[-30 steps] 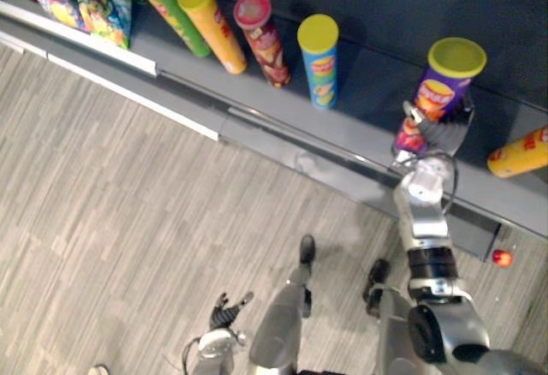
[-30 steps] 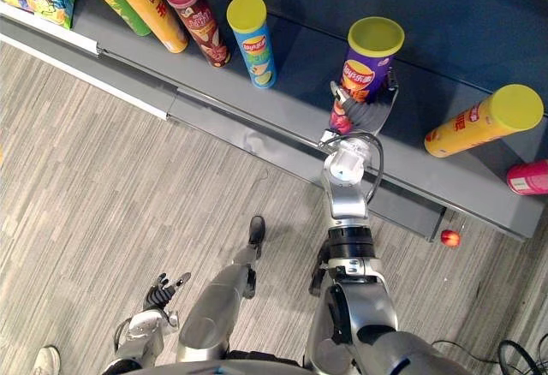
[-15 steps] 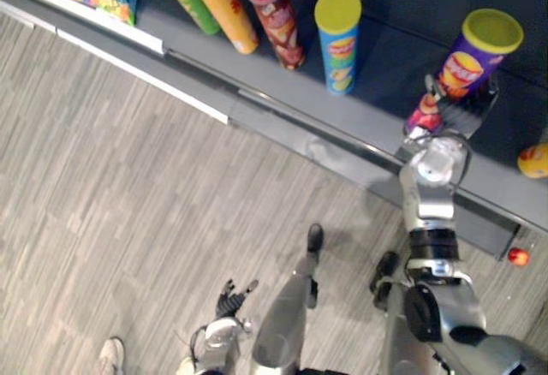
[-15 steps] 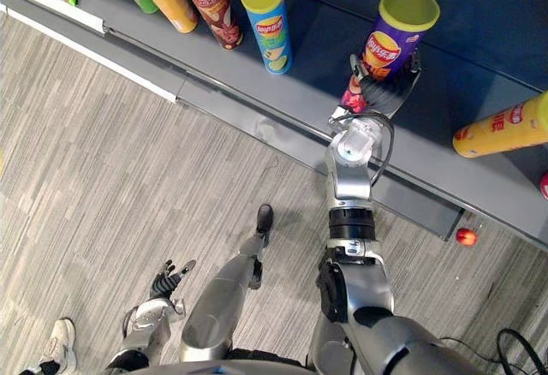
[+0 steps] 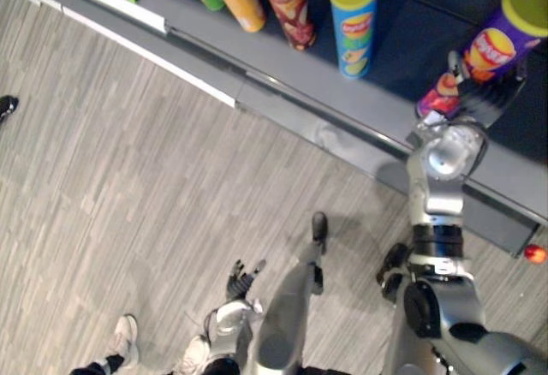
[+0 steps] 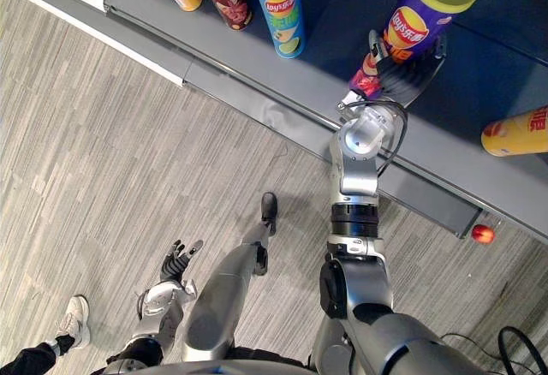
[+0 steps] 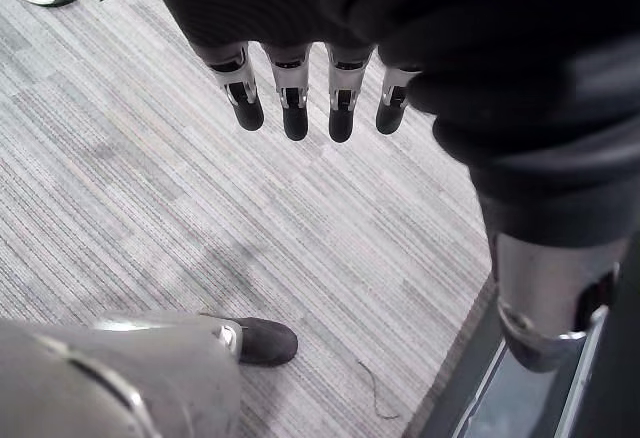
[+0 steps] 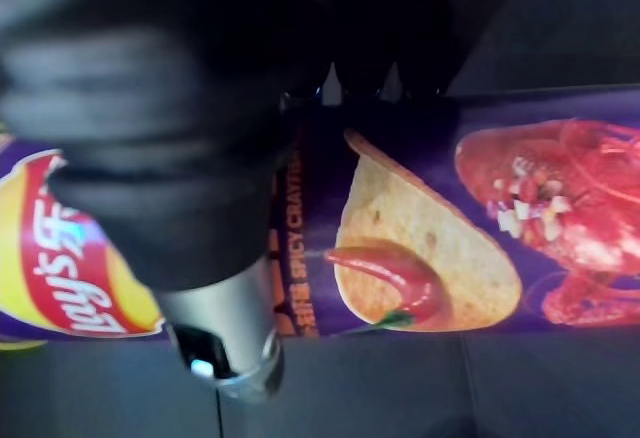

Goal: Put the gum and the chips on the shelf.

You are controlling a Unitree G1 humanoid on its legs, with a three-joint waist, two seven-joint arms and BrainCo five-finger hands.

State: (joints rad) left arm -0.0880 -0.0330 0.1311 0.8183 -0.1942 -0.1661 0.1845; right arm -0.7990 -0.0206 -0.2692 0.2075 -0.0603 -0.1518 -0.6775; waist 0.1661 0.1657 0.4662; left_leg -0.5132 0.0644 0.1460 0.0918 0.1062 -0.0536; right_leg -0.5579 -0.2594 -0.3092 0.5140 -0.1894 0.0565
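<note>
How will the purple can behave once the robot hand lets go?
The purple can is tall and narrow, so probably tippy on the shelf. Its round tube would likely roll if toppled. It looks stiff: no dent under the right robot hand.

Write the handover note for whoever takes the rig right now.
Right hand: fingers curled round the purple chips can, held upright at the shelf, right of the blue can. I cannot tell if its base is down.
Left hand: open, low over the floor, holding nothing.
Done: chips brought to the shelf.
Left: set down and release the can, then shelve the gum.
</note>
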